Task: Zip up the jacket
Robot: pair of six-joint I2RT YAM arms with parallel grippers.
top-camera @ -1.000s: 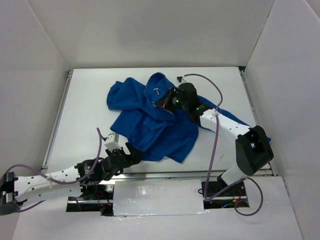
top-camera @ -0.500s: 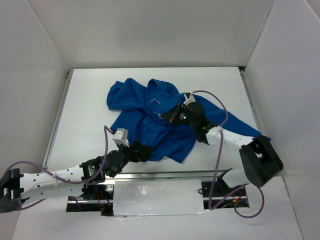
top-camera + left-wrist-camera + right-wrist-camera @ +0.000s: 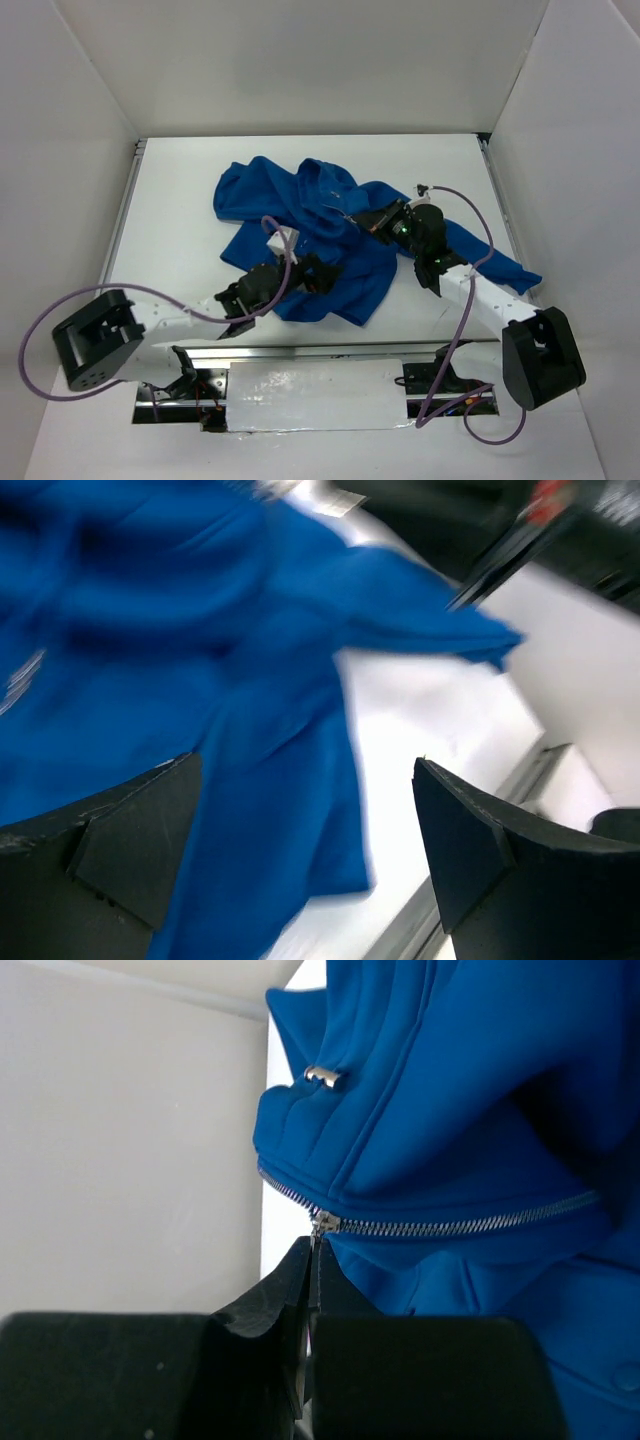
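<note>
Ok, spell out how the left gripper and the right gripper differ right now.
The left gripper stands wide open with nothing between its fingers; the right gripper is shut, pinching the zipper pull. From the top camera, the left gripper sits over the near part of the jacket, while the right gripper is farther back, at its middle. Both are black two-finger grippers working on the same blue jacket.

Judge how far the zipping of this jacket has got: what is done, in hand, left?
Done: the zipper on one side of the pull looks meshed. In hand: the right gripper is shut on the pull. Left: a short run of teeth toward the collar looks unjoined; the left gripper hangs open over the jacket, holding nothing.
</note>
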